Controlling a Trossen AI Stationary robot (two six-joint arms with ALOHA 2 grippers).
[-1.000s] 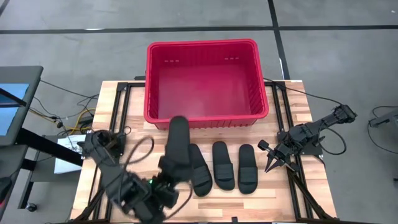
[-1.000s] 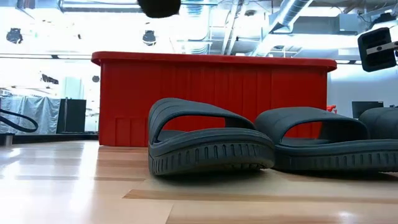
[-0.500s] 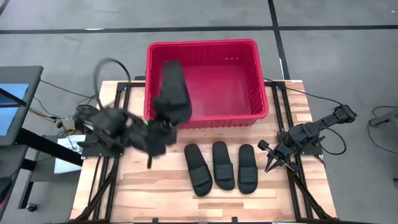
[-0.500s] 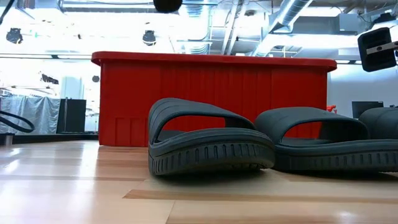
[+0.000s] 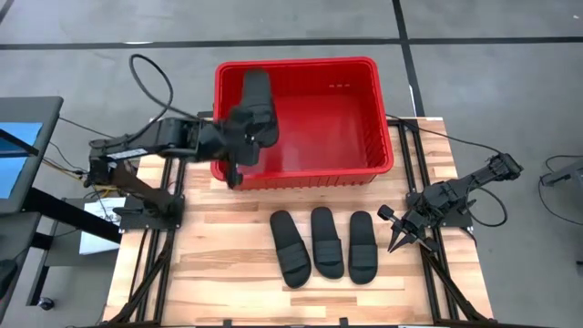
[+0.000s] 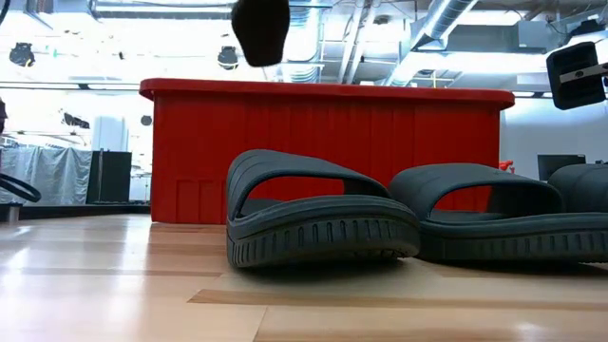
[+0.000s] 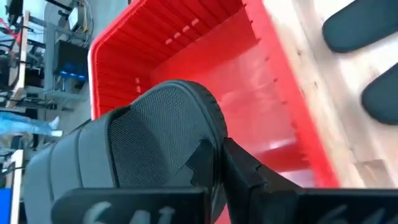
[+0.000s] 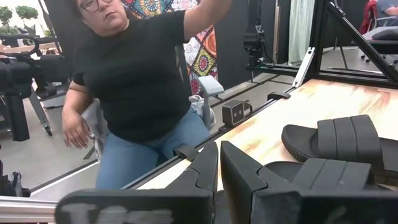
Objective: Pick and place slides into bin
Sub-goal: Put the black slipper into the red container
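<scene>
One slide [image 5: 254, 105] is clamped in my left pincer [image 5: 239, 137], which now holds it above the left part of the bin [image 5: 301, 66]; a second ago it hung over the table short of the near wall. The carry phase is complete, so release is the next step, in my judgement. Three slides [image 5: 326, 244] remain on the table. My right pincer [image 5: 397, 239] waits beside them, fingers nearly together, holding nothing.

Overhead downward, table-level across, both sharing bin [image 5: 293, 178], slides [image 6: 323, 220]
</scene>
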